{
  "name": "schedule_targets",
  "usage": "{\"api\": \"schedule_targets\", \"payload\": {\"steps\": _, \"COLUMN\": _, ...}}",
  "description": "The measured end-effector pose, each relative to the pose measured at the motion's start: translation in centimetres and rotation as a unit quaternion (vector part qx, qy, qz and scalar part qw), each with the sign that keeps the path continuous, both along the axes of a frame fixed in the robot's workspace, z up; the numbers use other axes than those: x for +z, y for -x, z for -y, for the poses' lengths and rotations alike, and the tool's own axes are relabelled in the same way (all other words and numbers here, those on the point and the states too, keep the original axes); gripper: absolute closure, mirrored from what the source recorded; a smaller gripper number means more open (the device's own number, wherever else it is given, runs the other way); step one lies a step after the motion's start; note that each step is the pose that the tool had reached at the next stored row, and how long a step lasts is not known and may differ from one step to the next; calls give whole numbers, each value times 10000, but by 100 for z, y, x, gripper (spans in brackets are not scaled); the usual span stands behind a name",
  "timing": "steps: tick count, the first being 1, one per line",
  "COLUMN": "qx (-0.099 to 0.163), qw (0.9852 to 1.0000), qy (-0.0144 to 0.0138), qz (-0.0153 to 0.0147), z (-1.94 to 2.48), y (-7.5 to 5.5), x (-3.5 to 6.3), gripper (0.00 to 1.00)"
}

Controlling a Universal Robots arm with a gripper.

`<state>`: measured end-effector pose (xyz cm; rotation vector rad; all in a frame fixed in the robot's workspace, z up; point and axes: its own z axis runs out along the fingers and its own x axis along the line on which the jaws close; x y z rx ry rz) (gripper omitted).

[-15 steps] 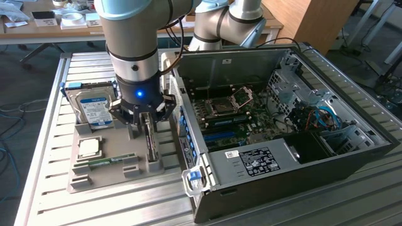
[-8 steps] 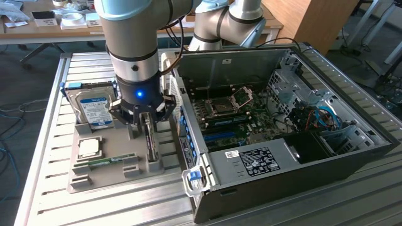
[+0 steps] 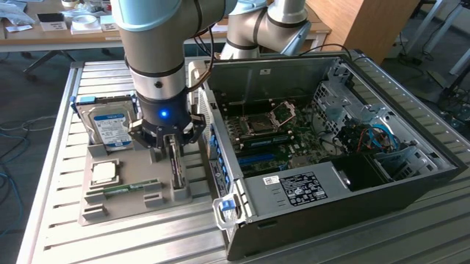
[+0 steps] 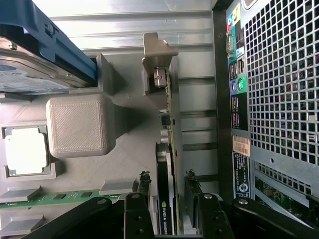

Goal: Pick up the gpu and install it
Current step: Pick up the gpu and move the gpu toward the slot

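Right now the gripper (image 3: 170,147) hangs straight down over the gray parts tray (image 3: 118,208) on the exterior view's left, next to the open computer case (image 3: 309,225). The graphics card (image 3: 175,171) stands on its long edge in a slot of that tray, not yet lifted. The hard drive (image 3: 110,126) is racked beside it, the memory stick (image 3: 131,188) stands on its long edge, and the processor chip (image 3: 103,172) lies flat nearby.

- Wrist view: the card (image 4: 164,164) shows edge-on, running away from the camera toward its own notched metal bracket at the far end.
- The fingers (image 4: 143,188) stand one on each side of the card. A thin gap shows on both sides, so I read the jaws as parted and straddling, with nothing clamped.
- Step in hand, as I judge it: taking the grip.

To do it well:
- Keep the card centered between the pads so both meet it together. A one-sided touch would likely tip it in the slot.
- Bear on the board and fan housing squarely, not on a corner.
- Keep the wrist parallel to the card's length, and keep any pull straight up, clear of the slot walls.
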<state>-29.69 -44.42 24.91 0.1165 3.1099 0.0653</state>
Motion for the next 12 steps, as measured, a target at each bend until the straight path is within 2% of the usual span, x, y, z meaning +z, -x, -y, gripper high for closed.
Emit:
{"api": "schedule_targets", "payload": {"steps": 8, "qx": 0, "qw": 10000, "qy": -1, "qz": 1, "z": 0, "y": 0, "x": -2, "gripper": 58}}
{"api": "schedule_targets", "payload": {"steps": 12, "qx": 0, "qw": 10000, "qy": -1, "qz": 2, "z": 0, "y": -1, "x": -34, "gripper": 58}}
